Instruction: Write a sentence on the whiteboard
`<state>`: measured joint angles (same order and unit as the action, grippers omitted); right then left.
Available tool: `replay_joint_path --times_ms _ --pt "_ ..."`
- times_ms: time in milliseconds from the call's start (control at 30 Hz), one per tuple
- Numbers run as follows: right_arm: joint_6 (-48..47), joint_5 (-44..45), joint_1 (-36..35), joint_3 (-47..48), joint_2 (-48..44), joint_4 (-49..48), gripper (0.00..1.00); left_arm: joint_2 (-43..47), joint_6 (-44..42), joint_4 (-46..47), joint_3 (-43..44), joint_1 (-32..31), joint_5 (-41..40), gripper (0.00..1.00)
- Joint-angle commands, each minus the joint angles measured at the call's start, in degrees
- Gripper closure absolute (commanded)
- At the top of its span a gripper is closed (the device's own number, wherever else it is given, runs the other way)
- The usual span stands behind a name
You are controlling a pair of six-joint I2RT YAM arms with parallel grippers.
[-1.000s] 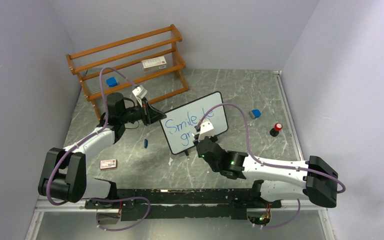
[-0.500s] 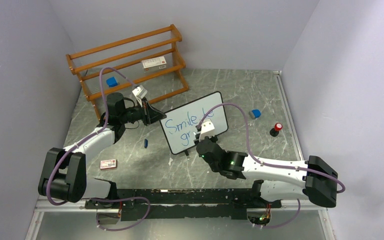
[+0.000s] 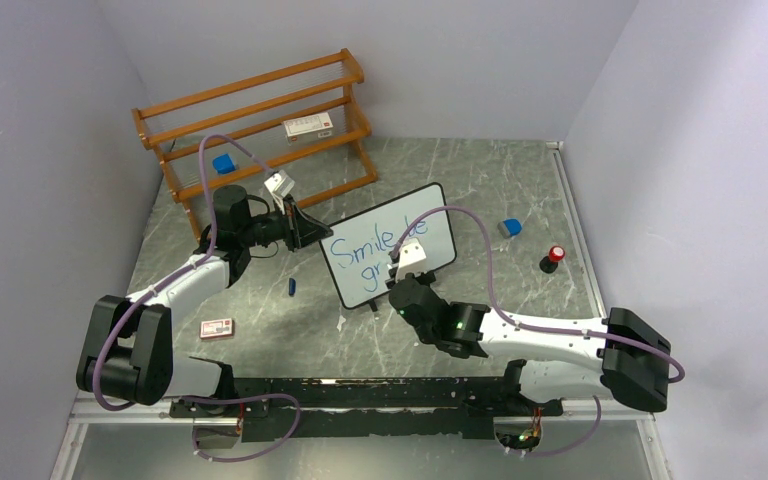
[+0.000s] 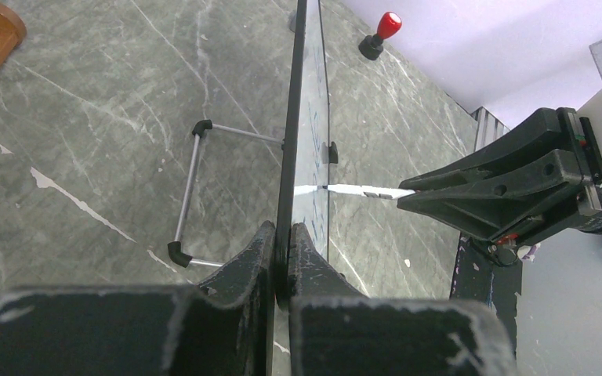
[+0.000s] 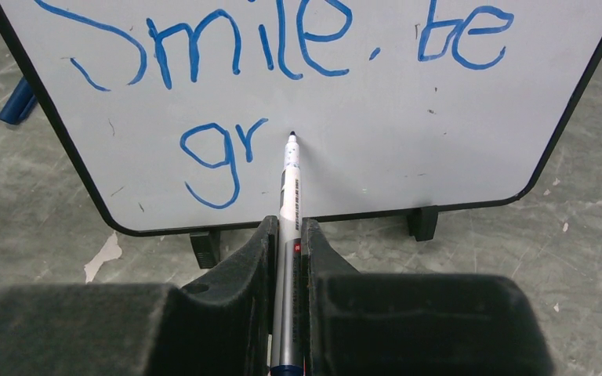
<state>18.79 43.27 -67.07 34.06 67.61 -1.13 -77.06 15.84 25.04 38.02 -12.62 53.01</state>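
Whiteboard (image 5: pixel 439 133) upright at frame centre; sentence (image 5: pixel 282 47) unfinished at "gr".
The board's edge toward frame left is clamped by the closed left gripper (image 4: pixel 282 258). The marker (image 5: pixel 288 188) is gripped lengthwise in the right gripper (image 5: pixel 286 235), with its tip set against the board just right of "gr". Overhead, the upper line is partly hidden by the right arm's cable.

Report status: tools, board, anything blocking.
Left tool shut on whiteboard edge. Right tool shut on marker, tip just past "gr". Sentence unfinished. Nothing blocking.
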Motion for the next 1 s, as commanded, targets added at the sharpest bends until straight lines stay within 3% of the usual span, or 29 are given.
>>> replay_joint_path --times_ms 0,967 --pt "-1.01 1.69 0.35 0.35 0.15 -3.31 1.0 -1.61 -3.17 -1.92 0.56 0.32 -0.46 0.95" --pt "-2.73 -4.98 0.36 0.66 0.95 -0.88 1.0 -1.78 -2.81 -1.4 0.48 0.32 -0.44 0.95"
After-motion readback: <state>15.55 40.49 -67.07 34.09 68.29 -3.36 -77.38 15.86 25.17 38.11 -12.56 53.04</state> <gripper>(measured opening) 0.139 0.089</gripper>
